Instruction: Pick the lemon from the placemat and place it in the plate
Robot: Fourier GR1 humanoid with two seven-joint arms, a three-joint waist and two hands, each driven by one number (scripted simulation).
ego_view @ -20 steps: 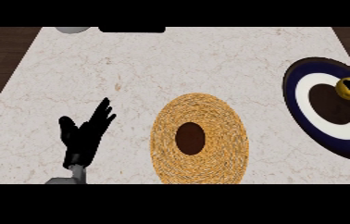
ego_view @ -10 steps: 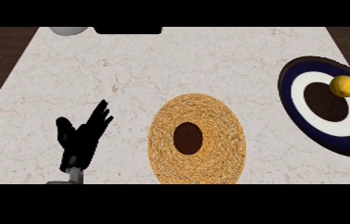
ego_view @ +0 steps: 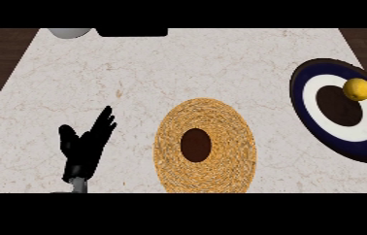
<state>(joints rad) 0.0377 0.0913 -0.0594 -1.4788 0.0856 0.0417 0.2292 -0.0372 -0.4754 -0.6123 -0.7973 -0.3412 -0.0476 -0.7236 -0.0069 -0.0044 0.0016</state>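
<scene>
Pale marble counter (ego_view: 179,69) fills the head view, its far edge carrying a grey rounded object (ego_view: 69,32) and a black slab (ego_view: 132,32), too cropped to identify; a woven straw placemat (ego_view: 206,144) with a dark brown centre lies near the lower edge, bare of any fruit; at the right edge sits the plate (ego_view: 309,86), banded navy and white around a dark middle and partly cut off by the frame; the lemon (ego_view: 356,89) appears on the plate, over the right side of the dark centre, well apart from the placemat; judged from this, the placing looks done or all but done. The left hand (ego_view: 81,146) rests low at the left, fingers straight and spread, pointing up, holding nothing; the right hand shows nowhere, so its state cannot be told.

As for handling, the lemon is likely light and stiff enough to take a grip without bruising; its rind is probably smooth and a little slippery, and its rounded form would let it roll on a flat plate; the sensible hold is across the widest middle, thumb opposite fingers, rather than at the tapered ends.
</scene>
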